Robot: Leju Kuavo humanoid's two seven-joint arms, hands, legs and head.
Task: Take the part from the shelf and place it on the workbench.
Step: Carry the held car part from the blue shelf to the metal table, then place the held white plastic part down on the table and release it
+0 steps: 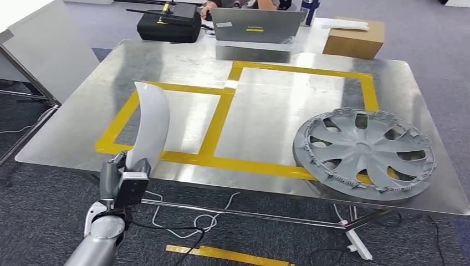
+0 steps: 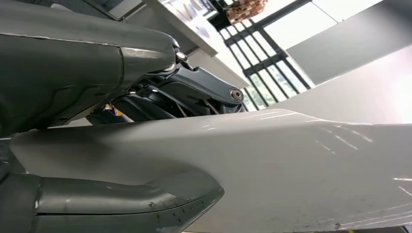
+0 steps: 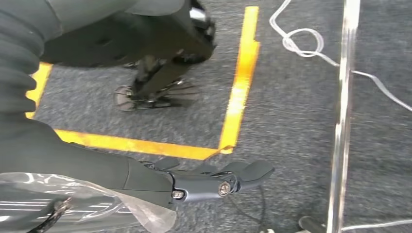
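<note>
Your left hand [image 1: 126, 178] grasps the lower end of the curved white part [image 1: 149, 123], holding it upright at the near edge of the steel workbench [image 1: 266, 116], in front of the left yellow-taped rectangle [image 1: 166, 119]. Your right hand [image 3: 214, 182] hangs released, fingers extended and holding nothing, above grey carpet [image 3: 291, 111] crossed by yellow floor tape [image 3: 240, 77]. A grey wheel cover [image 1: 363, 151] lies flat on the workbench's right side, well apart from the part.

Glossy, smooth white panel [image 1: 151, 123] catches the light; brushed, reflective metal workbench [image 1: 266, 119]; matt grey plastic wheel cover [image 1: 363, 152]; rough grey carpet [image 1: 432, 39]; far cardboard box [image 1: 353, 37].
</note>
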